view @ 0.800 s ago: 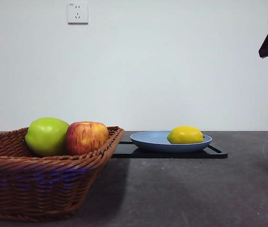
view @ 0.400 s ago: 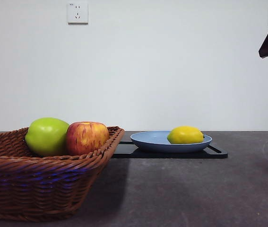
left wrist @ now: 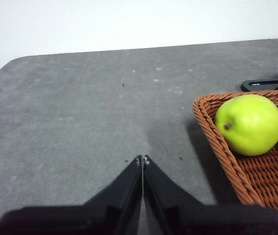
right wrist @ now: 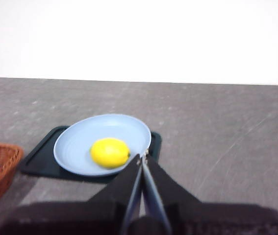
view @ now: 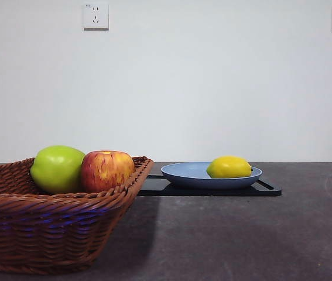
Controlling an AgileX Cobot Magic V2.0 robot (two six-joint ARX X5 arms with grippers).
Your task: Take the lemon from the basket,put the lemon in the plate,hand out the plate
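We list the lemon (view: 229, 167) loose on the plate (view: 183, 172), both grippers (right wrist: 142, 155) (left wrist: 142, 159) closed and empty; we judge it may roll off during handover.

Lemon (view: 229, 167): smooth, bright yellow, lying on its side in the plate (view: 183, 171), a shallow light blue round dish; it appears to sit off-centre, though the low view makes this uncertain. Basket (view: 48, 228): brown woven wicker, sloping sides, upright on the worktop (view: 242, 234), beside the plate.
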